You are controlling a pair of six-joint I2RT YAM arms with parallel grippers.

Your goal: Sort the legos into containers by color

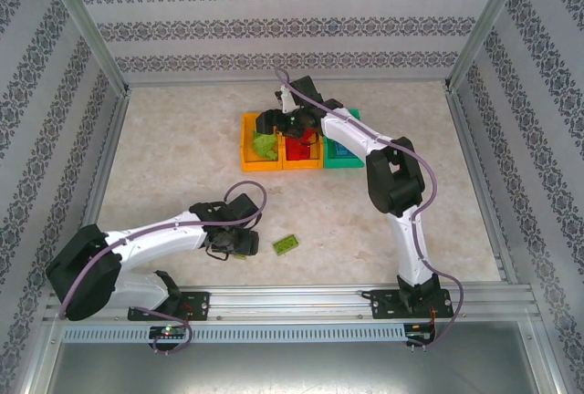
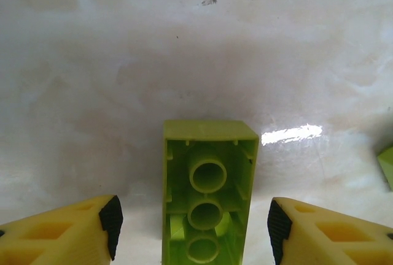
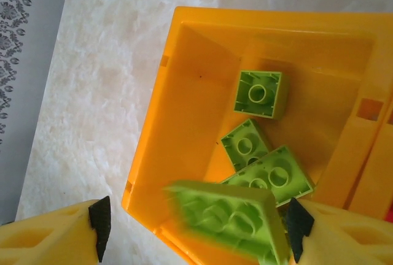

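A light green lego [image 2: 209,185] lies hollow side up on the table between the fingers of my left gripper [image 2: 195,225]. The gripper is open, with a gap on each side of the brick. In the top view the left gripper [image 1: 242,243] sits low near the front, and a green lego [image 1: 286,244] lies just right of it. My right gripper [image 3: 199,228] is open above the left orange container [image 3: 184,111]. A blurred green lego [image 3: 227,216] hangs loose between its pads. Three green legos [image 3: 261,93] lie inside. The containers stand in a row: orange [image 1: 248,150], orange [image 1: 301,164] holding red legos, green [image 1: 342,159].
The edge of another green piece [image 2: 387,165] shows at the right of the left wrist view. Patterned walls and a metal frame [image 1: 100,166] enclose the table. A metal rail [image 1: 292,298] carrying both arm bases runs along the front edge.
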